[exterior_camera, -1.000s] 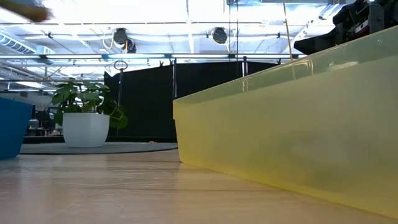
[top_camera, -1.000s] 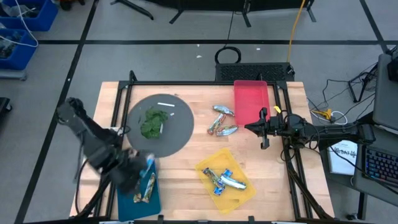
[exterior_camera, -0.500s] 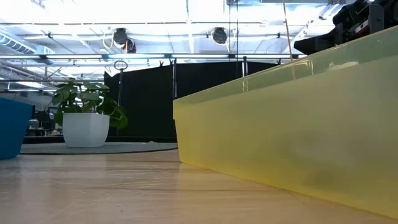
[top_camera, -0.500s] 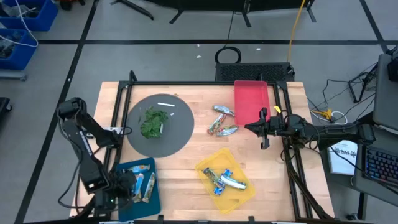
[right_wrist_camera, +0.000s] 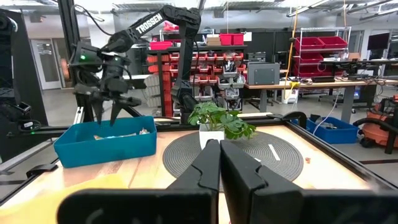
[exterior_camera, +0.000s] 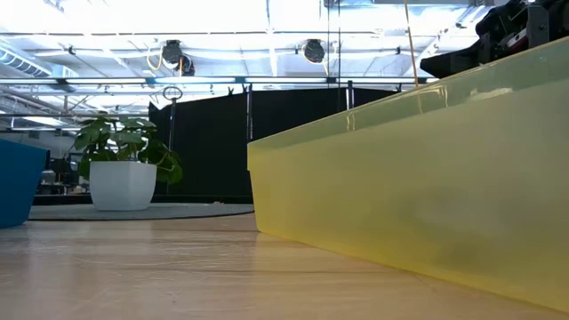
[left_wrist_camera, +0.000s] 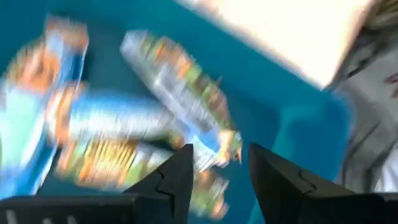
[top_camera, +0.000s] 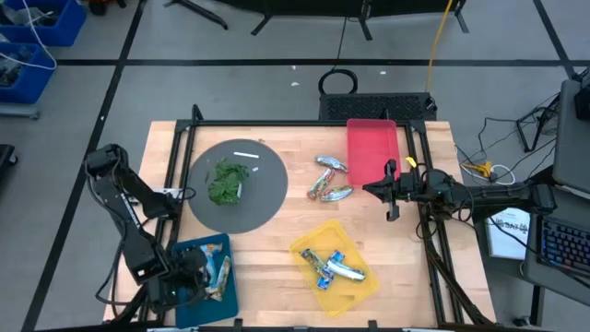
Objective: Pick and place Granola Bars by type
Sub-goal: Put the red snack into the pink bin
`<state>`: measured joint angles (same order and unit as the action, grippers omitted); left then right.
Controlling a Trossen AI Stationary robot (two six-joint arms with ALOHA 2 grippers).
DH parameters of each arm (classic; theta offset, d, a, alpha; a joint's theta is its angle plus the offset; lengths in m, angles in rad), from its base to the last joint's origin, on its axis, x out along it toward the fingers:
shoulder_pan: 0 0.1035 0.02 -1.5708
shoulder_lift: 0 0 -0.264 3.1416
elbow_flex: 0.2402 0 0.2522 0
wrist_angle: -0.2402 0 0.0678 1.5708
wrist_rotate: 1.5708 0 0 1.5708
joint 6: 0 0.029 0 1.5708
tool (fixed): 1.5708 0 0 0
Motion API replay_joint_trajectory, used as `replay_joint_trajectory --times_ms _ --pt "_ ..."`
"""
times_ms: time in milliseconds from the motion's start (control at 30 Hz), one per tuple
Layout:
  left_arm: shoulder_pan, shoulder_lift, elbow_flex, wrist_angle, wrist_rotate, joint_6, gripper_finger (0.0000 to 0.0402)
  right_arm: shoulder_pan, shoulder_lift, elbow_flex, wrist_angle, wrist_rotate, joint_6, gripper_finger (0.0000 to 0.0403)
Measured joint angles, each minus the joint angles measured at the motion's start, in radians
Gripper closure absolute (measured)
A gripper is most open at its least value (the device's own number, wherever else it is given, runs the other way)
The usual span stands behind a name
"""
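Note:
My left gripper (left_wrist_camera: 219,182) hangs open over the blue tray (top_camera: 195,302) at the table's near left, fingers pointing down. Teal and orange-brown Granola Bars (left_wrist_camera: 180,93) lie flat on the tray's floor right below the fingers, apart from them as far as I can see. The right wrist view shows that gripper (right_wrist_camera: 115,102) above the tray's rim (right_wrist_camera: 106,142). Three silvery bars (top_camera: 328,180) lie on the bare wood. Blue and silvery bars (top_camera: 334,267) lie in the yellow tray (top_camera: 361,288). My right gripper (top_camera: 376,189) waits shut by the red tray (top_camera: 371,152).
A round grey mat (top_camera: 253,207) carries a green leafy clump (top_camera: 226,183) and a small white stick (top_camera: 246,155). In the low view the yellow tray's wall (exterior_camera: 409,187) fills the right. Bare wood lies between the mat and the yellow tray.
My left arm has lowered its gripper over the blue tray, shifting it slightly nearer. More bars now lie in that tray than a second ago.

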<state>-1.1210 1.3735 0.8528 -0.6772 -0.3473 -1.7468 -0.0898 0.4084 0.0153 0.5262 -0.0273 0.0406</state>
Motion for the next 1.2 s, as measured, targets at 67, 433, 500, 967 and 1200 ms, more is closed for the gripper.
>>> replay_joint_trajectory --times_ms 67,433,500,967,1200 --pt "0.0 0.0 0.024 0.002 -0.107 0.091 0.0241 0.0 0.0 0.0 0.0 0.0 0.0 0.0399" --pt "0.018 -0.115 0.026 0.001 -0.847 0.753 0.0238 0.0 0.0 0.0 0.0 0.0 0.0 0.0399" --pt "0.045 -0.172 -0.023 0.002 -0.861 0.77 0.0238 0.0 0.0 0.0 0.0 0.0 0.0 0.0399" --pt "0.483 -0.828 -0.634 0.843 -0.313 1.516 0.0238 0.0 0.0 0.0 0.0 0.0 0.0 0.0398" --pt "0.684 -1.07 -0.76 0.85 -0.059 1.635 0.0238 0.0 0.0 0.0 0.011 0.0 0.03 0.0399"
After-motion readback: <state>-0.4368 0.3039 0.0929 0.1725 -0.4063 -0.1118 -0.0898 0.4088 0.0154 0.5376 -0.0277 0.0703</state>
